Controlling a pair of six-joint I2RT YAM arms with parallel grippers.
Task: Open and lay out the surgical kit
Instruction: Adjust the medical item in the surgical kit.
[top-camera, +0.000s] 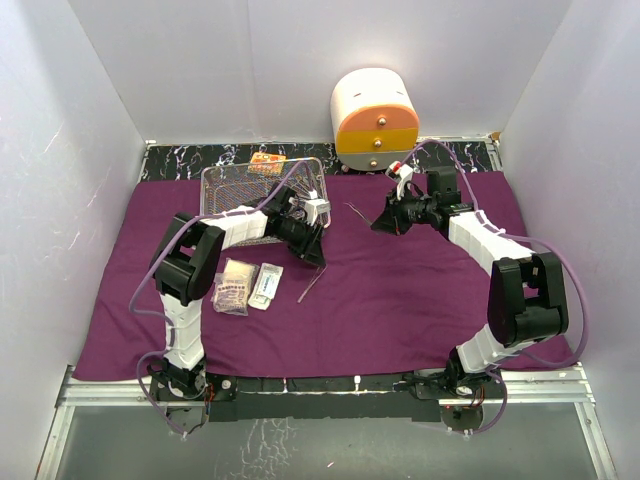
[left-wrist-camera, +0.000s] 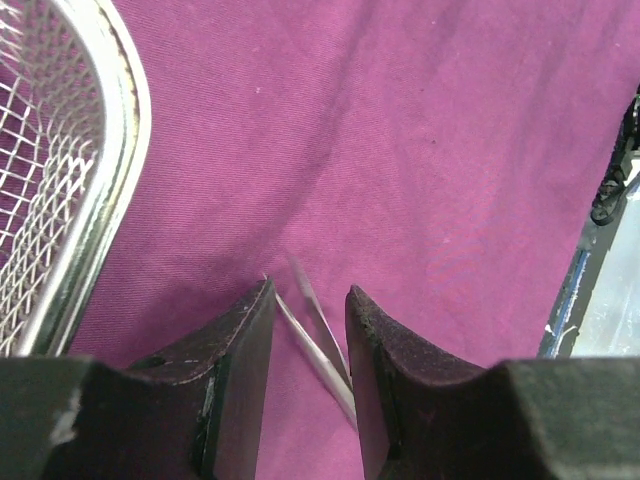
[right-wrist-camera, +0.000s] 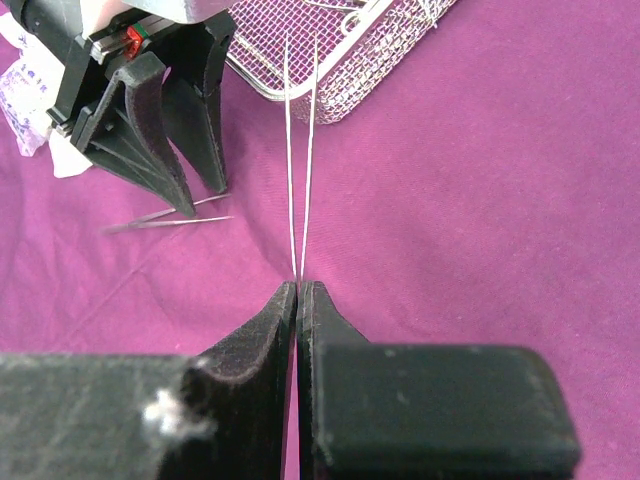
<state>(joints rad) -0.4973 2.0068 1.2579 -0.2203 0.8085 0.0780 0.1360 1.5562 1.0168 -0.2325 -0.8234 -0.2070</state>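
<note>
Purple cloth (top-camera: 400, 300) spread flat, reaching nearly to both side walls; bare cloth from centre out to 3 and 5 o'clock. Cabinet (top-camera: 375, 115) beyond the far edge, 1 o'clock. Wire-mesh tray (top-camera: 235, 190) at 11. 2 packets (top-camera: 250, 285) at 9. Left gripper (left-wrist-camera: 308, 290): jaws apart, straddling tweezers (left-wrist-camera: 320, 320) lying on the cloth; both wrist views show this. Right gripper (right-wrist-camera: 299, 285): jaws pressed together on a 2-pronged metal instrument (right-wrist-camera: 310, 150) pointing towards the tray.

One purple cloth (top-camera: 400, 290), one wire-mesh tray (left-wrist-camera: 125, 130), two tweezers (right-wrist-camera: 309, 150), two flat packets (top-camera: 235, 283), one orange packet (top-camera: 265, 163), one drawer cabinet (top-camera: 375, 115).
</note>
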